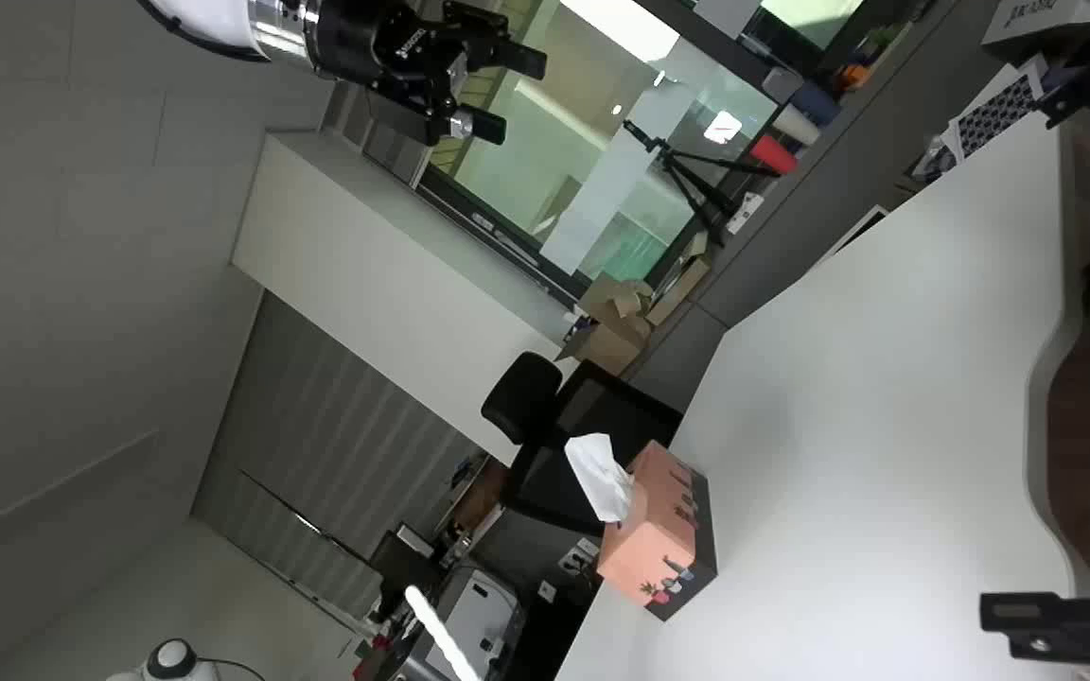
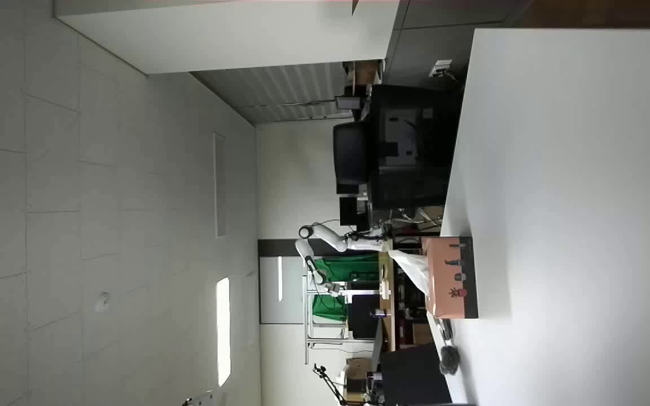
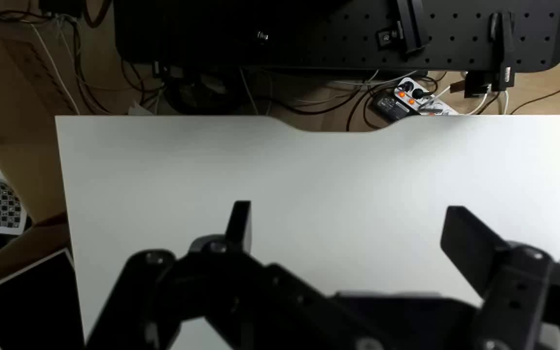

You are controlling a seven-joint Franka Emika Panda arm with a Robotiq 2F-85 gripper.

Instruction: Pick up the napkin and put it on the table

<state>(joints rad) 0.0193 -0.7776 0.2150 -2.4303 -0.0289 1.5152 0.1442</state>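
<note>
The napkin is a white tissue [image 1: 600,476] sticking out of the opening of an orange and dark tissue box [image 1: 666,534]. In an exterior view the tissue [image 2: 411,268] and the box [image 2: 447,276] also show, the box standing near an edge of the white table [image 2: 573,186]. My gripper [image 1: 515,95] is open with nothing between its fingers, high above the table [image 1: 886,407] and well apart from the box. In the wrist view the open gripper [image 3: 349,214] faces the bare white tabletop [image 3: 309,170]. The tissue and box cannot be made out there.
Both exterior views are turned sideways. A black chair [image 1: 592,426] stands behind the table by the box. A black perforated plate [image 3: 348,43] runs along the table's notched edge. A power strip [image 3: 418,97] and cables lie below. A dark fuzzy object [image 2: 449,360] lies near the box.
</note>
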